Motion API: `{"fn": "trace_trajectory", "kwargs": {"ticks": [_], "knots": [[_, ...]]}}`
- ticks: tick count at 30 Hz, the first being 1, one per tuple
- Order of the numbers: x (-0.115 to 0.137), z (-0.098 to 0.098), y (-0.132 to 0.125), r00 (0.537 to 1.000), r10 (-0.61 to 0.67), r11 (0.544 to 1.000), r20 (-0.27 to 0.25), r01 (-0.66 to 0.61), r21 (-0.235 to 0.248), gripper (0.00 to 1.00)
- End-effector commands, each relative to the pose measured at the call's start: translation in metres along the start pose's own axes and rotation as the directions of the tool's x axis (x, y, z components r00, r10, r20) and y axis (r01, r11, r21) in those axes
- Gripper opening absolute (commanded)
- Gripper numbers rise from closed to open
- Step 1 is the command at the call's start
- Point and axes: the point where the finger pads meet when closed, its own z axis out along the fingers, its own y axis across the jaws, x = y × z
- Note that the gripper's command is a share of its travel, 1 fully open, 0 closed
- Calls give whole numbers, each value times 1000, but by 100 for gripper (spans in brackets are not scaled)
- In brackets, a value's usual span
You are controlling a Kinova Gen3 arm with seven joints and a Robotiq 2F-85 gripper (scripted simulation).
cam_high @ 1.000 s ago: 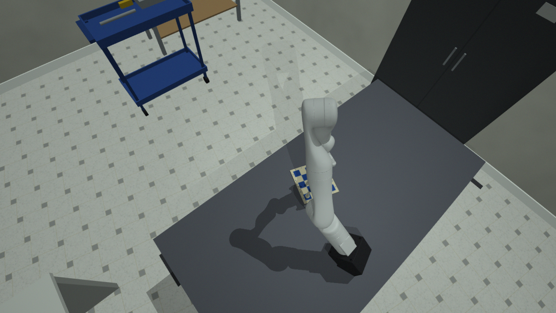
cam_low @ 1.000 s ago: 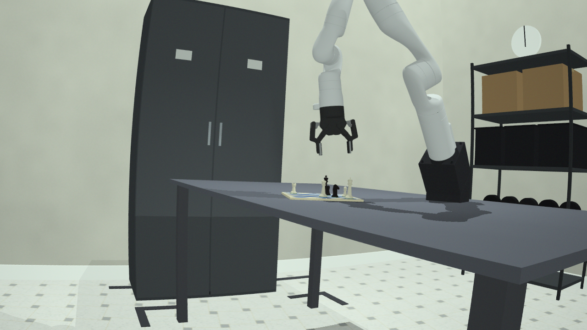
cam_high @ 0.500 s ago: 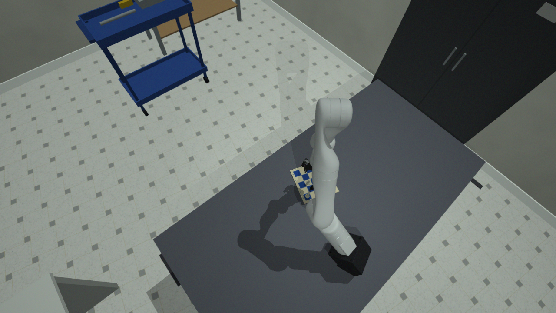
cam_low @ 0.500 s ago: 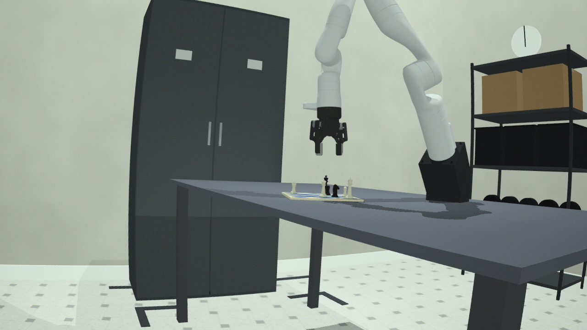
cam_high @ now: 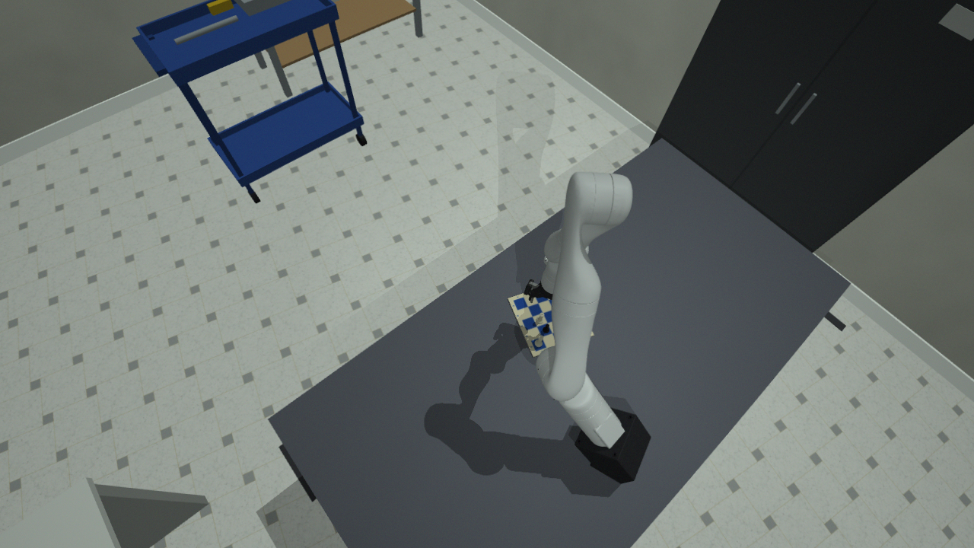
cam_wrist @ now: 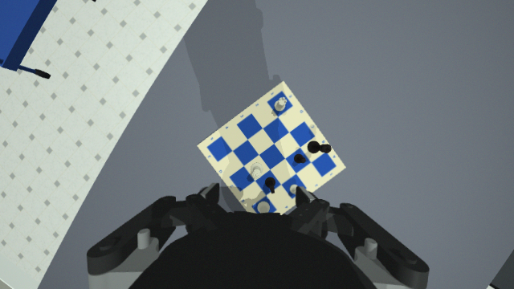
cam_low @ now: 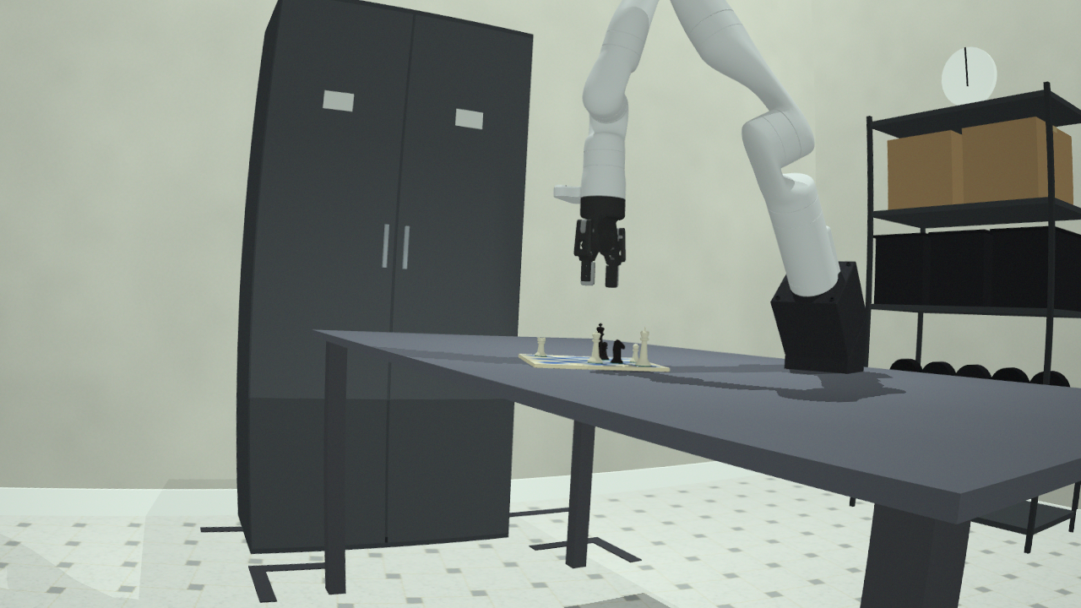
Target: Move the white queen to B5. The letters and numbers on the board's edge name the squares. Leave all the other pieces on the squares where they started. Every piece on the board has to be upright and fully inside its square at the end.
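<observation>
A small blue-and-cream chessboard (cam_wrist: 262, 140) (cam_low: 551, 362) (cam_high: 527, 317) lies on the dark grey table (cam_wrist: 401, 120) (cam_low: 756, 423) (cam_high: 681, 306). White pieces on it include a rook (cam_wrist: 279, 104) (cam_low: 540, 346) in the far corner, one near the middle (cam_wrist: 255, 170), a small one (cam_wrist: 294, 189) and one in the near corner (cam_wrist: 263, 206). The tallest white piece (cam_low: 643, 346) stands at the end nearest the arm's base; I cannot tell which one is the queen. Three black pieces (cam_wrist: 270, 182) (cam_wrist: 299, 158) (cam_wrist: 315, 147) stand among them. My gripper (cam_low: 598, 283) (cam_wrist: 257, 193) (cam_high: 534, 289) is open and empty, high above the board.
The arm's black base (cam_low: 820, 325) (cam_high: 612, 446) stands on the table beyond the board. A black cabinet (cam_low: 377, 302) (cam_high: 817, 102) is behind the table, a shelf rack (cam_low: 975, 211) with boxes to one side, and a blue cart (cam_high: 259, 129) (cam_wrist: 16, 32) on the floor.
</observation>
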Motion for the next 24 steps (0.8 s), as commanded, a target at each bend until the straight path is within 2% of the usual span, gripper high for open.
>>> {"fn": "trace_trajectory", "kwargs": {"ticks": [1, 12, 13, 24], "knots": [[1, 0, 0, 1000, -13, 1000, -2, 13, 7, 100], [1, 0, -1, 999, -37, 999, -4, 37, 10, 100], [1, 0, -1, 999, -37, 999, -4, 37, 10, 41], [1, 0, -1, 999, -37, 999, -4, 37, 10, 41]]}}
